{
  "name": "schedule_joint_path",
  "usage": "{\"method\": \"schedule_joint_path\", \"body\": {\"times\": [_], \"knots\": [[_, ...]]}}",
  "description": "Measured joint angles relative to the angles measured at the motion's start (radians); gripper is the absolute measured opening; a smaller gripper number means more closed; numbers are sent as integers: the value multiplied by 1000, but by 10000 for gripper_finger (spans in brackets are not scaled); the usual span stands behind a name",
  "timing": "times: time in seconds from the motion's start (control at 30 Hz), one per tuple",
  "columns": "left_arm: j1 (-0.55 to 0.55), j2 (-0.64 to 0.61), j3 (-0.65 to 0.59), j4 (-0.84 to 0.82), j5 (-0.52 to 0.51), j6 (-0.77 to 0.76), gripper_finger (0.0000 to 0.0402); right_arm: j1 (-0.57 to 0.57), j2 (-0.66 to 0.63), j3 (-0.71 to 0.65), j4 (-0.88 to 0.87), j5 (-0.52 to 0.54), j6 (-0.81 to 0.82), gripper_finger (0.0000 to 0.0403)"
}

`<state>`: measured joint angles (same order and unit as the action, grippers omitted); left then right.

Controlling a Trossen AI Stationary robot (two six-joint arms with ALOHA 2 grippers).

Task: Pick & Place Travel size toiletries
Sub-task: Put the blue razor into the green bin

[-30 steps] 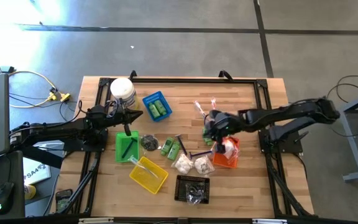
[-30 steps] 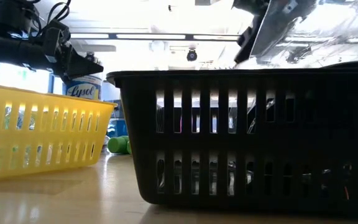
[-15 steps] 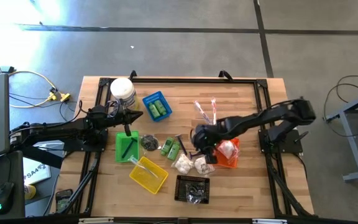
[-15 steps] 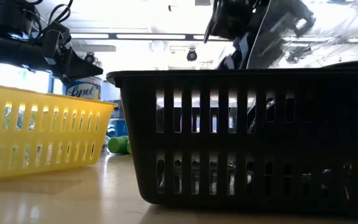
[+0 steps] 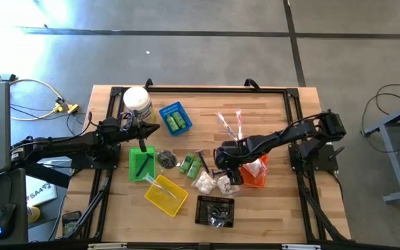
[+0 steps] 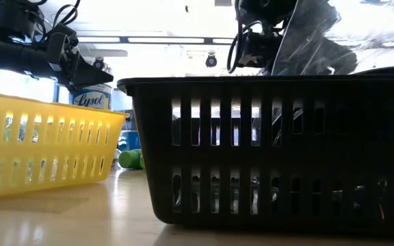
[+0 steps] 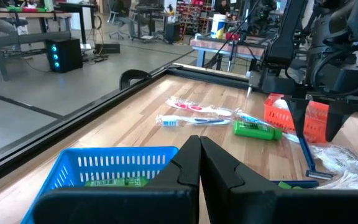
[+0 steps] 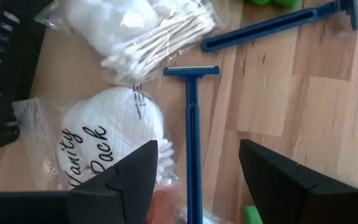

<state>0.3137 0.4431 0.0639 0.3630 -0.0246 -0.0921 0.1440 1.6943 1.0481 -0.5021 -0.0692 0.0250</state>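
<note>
Right gripper (image 8: 194,171): hovers low over the middle of the tabletop (image 5: 269,111), fingers spread wide, nothing between them, straddling the handle of a blue razor (image 8: 192,137).
Left gripper (image 5: 155,128): parked beside the big white jar (image 5: 137,101) at the left rear, above the green basket (image 5: 142,164); fingers pressed together, empty.
Target item: blue razor, lying flat on the bare wood just beside the vanity pack (image 8: 114,140) and close to the orange basket (image 5: 255,179).
Long axis: handle runs straight down the gap between the right gripper's fingers, head pointing away from the wrist, crossbar of the head square to the handle.
Second razor (image 8: 278,26): lies beyond, slanted across the first one's head, only a small gap between them.
Handling, razor: likely light, stiff plastic, thin and low on the wood; probably slippery, prone to skate or twist if pinched off-centre.
Hold point: mid-handle, fingers closing across the narrow width, away from the bladed head.
Handling, packets: vanity pack and the cotton-swab bag (image 8: 157,28) look soft, crinkly, easily snagged by a finger coming down too near.
Other toiletries: green bottles (image 5: 194,165) on the wood to the left of the gripper, wrapped toothbrushes (image 5: 229,121) farther back, green bottles (image 5: 177,122) already in the blue basket (image 5: 167,111).
Risk: near finger sits right against the vanity pack's wrap; may catch film along with the handle.
</note>
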Motion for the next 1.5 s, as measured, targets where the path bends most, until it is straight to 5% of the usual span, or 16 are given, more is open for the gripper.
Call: {"method": "schedule_joint_path", "body": {"times": [0.67, 1.1, 1.5], "knots": [[0, 0, 0, -7, 63, -19, 0, -2, 129, 0, -10, 90, -8, 204], [0, 0, 0, -7, 63, -19, 0, -2, 132, -1, 47, 52, -37, 22], [0, 0, 0, -7, 62, -22, 0, -2, 82, -4, 92, 157, -29, 15]]}}
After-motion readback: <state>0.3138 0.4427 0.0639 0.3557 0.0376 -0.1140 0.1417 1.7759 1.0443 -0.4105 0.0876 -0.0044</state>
